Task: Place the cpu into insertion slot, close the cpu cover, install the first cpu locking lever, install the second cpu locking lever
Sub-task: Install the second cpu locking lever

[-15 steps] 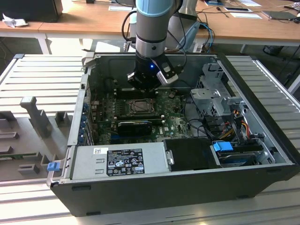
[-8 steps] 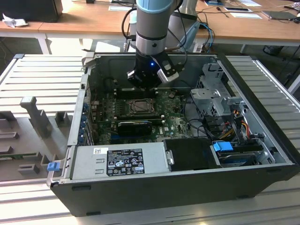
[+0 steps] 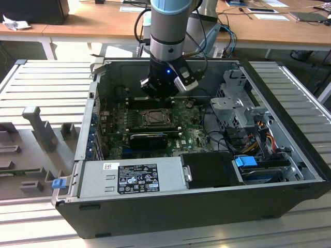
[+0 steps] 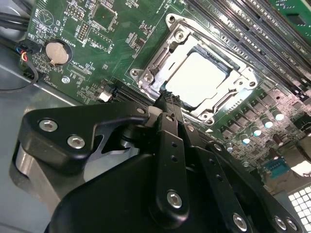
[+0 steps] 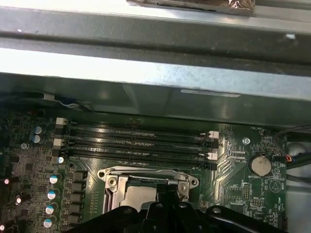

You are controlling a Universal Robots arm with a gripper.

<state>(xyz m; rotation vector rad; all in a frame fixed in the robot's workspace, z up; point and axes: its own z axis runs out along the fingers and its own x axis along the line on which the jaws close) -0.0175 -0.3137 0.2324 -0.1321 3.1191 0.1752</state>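
The cpu (image 4: 197, 77) lies flat in the insertion slot, its pale silver top showing through the window of the cpu cover (image 4: 146, 73). The cover lies down over the chip, and a thin wire lever (image 4: 214, 40) runs along its far side. My gripper (image 4: 165, 97) is shut, its black fingers (image 4: 171, 145) pressed together, with the tips at the cover's near edge. In the exterior view the gripper (image 3: 158, 97) hangs just above the socket (image 3: 155, 118) in the middle of the motherboard. The first wrist view has the cpu (image 5: 138, 198) and cover (image 5: 148, 175) just beyond the fingertips.
The motherboard (image 3: 186, 135) sits inside an open black computer case (image 3: 207, 199). Long memory slots (image 5: 136, 141) run beside the socket, and a coin battery (image 4: 56, 52) lies off to one side. A power supply (image 3: 132, 178) and drive cage (image 3: 238, 106) crowd the case edges.
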